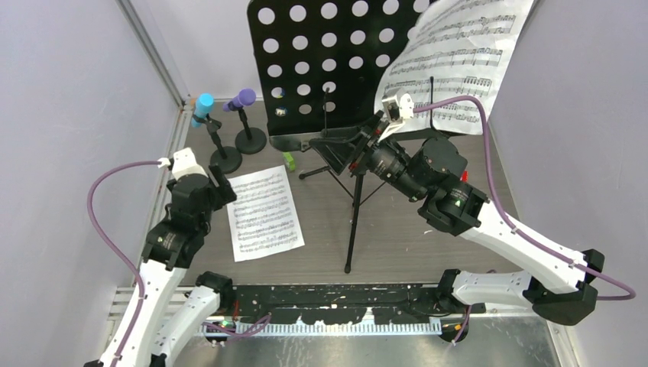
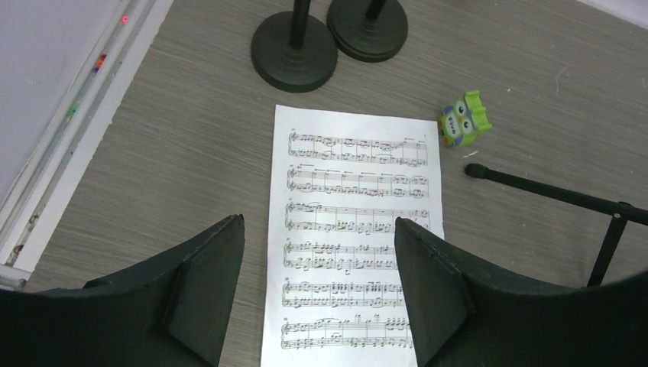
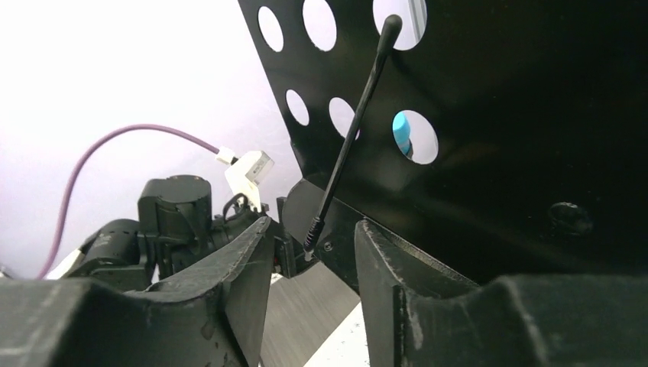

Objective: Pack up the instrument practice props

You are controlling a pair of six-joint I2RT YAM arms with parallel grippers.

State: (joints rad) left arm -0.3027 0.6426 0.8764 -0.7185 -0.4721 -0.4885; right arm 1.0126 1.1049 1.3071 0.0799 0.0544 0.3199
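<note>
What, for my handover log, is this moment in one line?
left gripper: open over table sheet | right gripper: open at music rack ledge | second sheet: against rack

My left pincer point(image 2: 317, 283) and right pincer point(image 3: 313, 283) are both matte black. At the top of the overhead frame, the music rack point(image 1: 321, 53) is black, patterned with rows of round holes. The sheet point(image 1: 458, 53) on it and the page point(image 1: 264, 212) at centre left are white with black staves. The worktop point(image 1: 321, 229) is grey-brown with a streaked grain. The cyan microphone point(image 1: 203, 107) and purple microphone point(image 1: 243, 99) stand on black mic holders point(image 1: 226, 159). The toy brick point(image 2: 464, 118) is lime green with white eyes.
</note>
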